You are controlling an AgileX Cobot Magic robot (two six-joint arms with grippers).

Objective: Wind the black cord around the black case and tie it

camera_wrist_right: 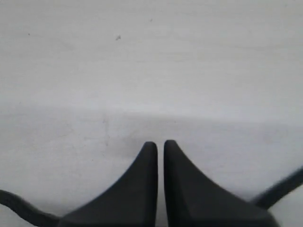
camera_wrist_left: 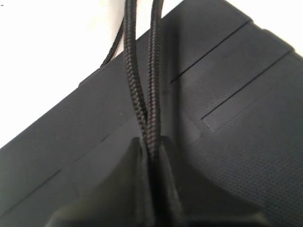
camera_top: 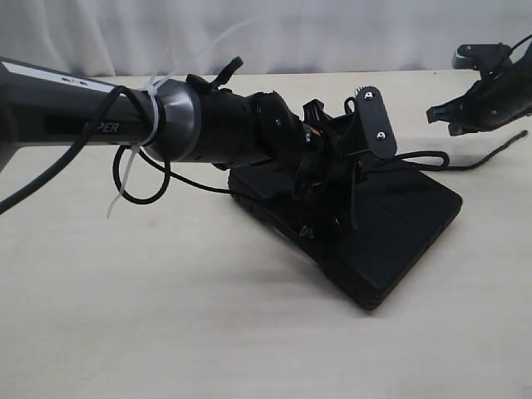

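Observation:
The black case (camera_top: 399,224) lies flat on the pale table, right of centre. My left arm reaches across from the left and ends over the case. In the left wrist view my left gripper (camera_wrist_left: 152,145) is shut on two strands of the black cord (camera_wrist_left: 135,90), which run up from the jaws across the ribbed lid of the case (camera_wrist_left: 236,142). More black cord (camera_top: 465,162) trails off the case's far right onto the table. My right gripper (camera_top: 439,116) hangs above the table at the far right, apart from the case. Its fingertips (camera_wrist_right: 152,149) are shut on nothing.
A white cable tie (camera_top: 133,166) and a smooth black cable (camera_top: 154,187) hang from the left arm's wrist. A white curtain (camera_top: 332,33) closes the back. Bare tabletop (camera_top: 166,316) spreads in front of the case. Blurred dark strands (camera_wrist_right: 279,189) cross the right wrist view's corners.

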